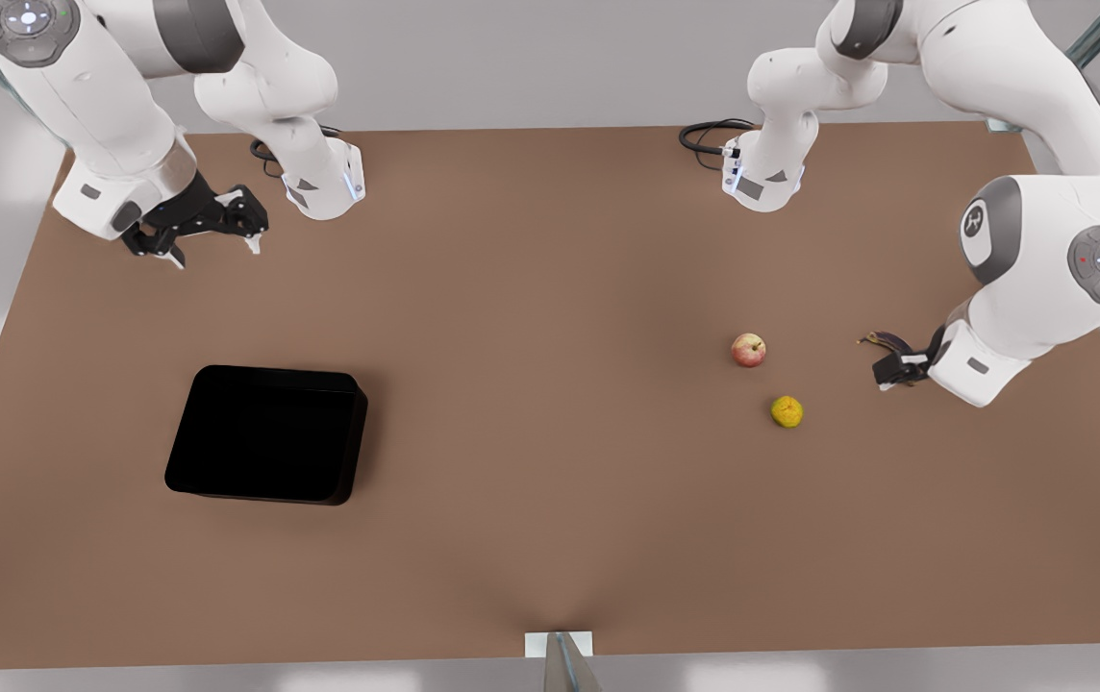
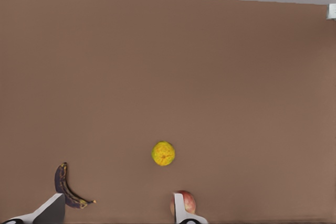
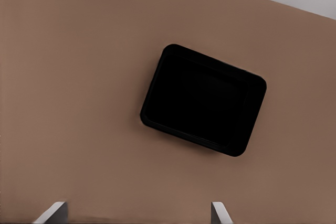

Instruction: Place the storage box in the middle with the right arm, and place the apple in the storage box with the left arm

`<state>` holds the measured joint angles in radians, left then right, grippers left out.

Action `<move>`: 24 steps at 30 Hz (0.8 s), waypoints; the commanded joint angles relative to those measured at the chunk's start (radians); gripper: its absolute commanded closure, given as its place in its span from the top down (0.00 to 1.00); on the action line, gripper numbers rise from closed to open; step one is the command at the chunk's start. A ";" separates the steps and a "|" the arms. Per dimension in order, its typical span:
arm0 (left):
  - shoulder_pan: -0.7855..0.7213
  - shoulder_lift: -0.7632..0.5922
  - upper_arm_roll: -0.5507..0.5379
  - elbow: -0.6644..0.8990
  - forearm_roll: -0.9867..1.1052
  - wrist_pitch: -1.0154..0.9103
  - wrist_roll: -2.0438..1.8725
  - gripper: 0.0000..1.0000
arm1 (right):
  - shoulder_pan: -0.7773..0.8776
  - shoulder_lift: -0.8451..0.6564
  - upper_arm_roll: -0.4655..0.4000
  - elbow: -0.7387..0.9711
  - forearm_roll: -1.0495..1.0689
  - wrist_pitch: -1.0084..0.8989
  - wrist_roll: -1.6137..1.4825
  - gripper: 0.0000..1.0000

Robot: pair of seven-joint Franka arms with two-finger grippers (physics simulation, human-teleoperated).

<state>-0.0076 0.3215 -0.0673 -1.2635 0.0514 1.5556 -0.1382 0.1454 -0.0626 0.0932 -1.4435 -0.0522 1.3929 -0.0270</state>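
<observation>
The storage box (image 1: 266, 434) is the landmark here: a shallow, glossy black bin with rounded corners and low walls, resting flat on the matte brown tabletop (image 1: 550, 538) toward the front view's left. Its inside reads as a smooth, featureless black surface, and in the right wrist view the storage box (image 3: 203, 99) appears as a slightly skewed rounded rectangle with a thin raised rim.

The right hand (image 1: 196, 229) hangs above the tabletop beyond the box, near the far edge, well apart from it. Its dark fingers are spread with nothing between them; both pale fingertips (image 3: 52, 213) show in the right wrist view, wide apart.

Well away from the box toward the front view's right lies the apple (image 1: 748, 350), small, round and red with yellowish patches, sitting alone on the tabletop. Just beside it, nearer the camera, is a bumpy yellow fruit (image 1: 787, 411) with a rough skin. Farther still from the box is a curved, dark purple-brown banana (image 1: 887, 340), and the left hand (image 1: 896, 370) hangs well above the tabletop, near it in the front view. The left wrist view shows its pale fingertips (image 2: 50, 211) parted and unloaded, with the banana (image 2: 67, 187) near one and the apple (image 2: 188, 201) partly hidden behind the other.
</observation>
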 commanded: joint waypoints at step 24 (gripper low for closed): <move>-0.048 -0.308 -0.141 -0.800 -0.200 0.350 -0.386 1.00 | 0.062 0.469 0.000 -0.265 -0.003 0.779 0.365 1.00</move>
<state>-0.1065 0.0204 -0.2133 -2.0630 -0.1000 1.9090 -0.5435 0.2038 0.4158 0.0935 -1.7103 -0.0552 2.1869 0.3361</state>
